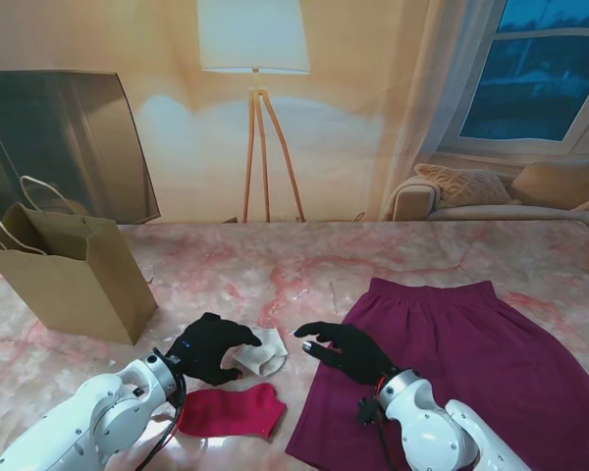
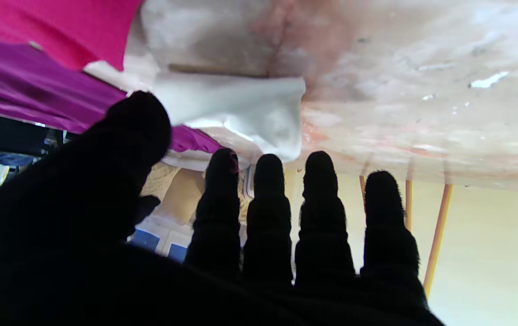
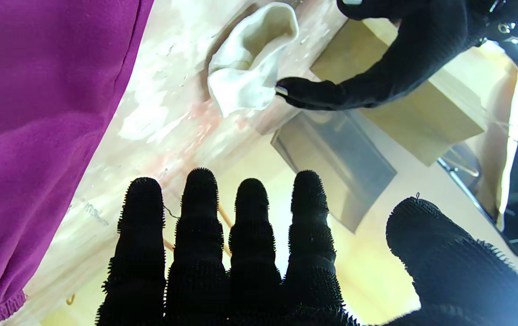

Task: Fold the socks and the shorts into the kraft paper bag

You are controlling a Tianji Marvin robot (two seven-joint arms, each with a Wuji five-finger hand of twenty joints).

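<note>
Nearest to me, the pink sock [image 1: 231, 412] lies flat on the table [image 1: 275, 265]. Just beyond it, the left robot hand [image 1: 208, 345] touches the white sock [image 1: 263, 352] with its fingers spread, not gripping it. The right robot hand [image 1: 348, 349] is open over the edge of the purple shorts [image 1: 461, 353] and holds nothing. Farther to the left, the kraft paper bag [image 1: 79, 275] stands upright.
</note>
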